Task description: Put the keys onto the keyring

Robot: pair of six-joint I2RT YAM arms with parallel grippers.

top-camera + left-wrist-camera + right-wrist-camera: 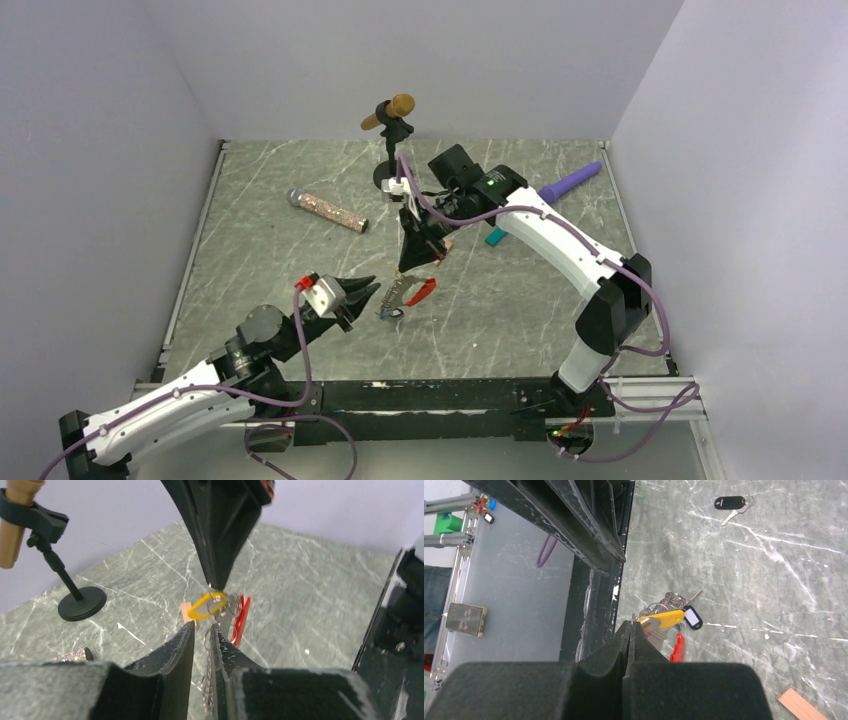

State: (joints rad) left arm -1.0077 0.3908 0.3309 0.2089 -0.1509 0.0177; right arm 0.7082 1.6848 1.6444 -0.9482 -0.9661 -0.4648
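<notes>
The keyring's red fob hangs in the air above mid-table with a bunch of thin rings and keys beside it. My right gripper points down over the bunch, shut, and pinches the metal end of the yellow key at its tips. The red fob hangs just below, and a black tag with a white label sits beside it. My left gripper faces the bunch from the left with a narrow gap between its jaws; thin rings show in that gap. A black key lies apart on the table.
A black stand at the back holds a brown cylinder. A glittery copper stick lies back left and a purple stick back right. A teal block and a salmon block lie near the right arm.
</notes>
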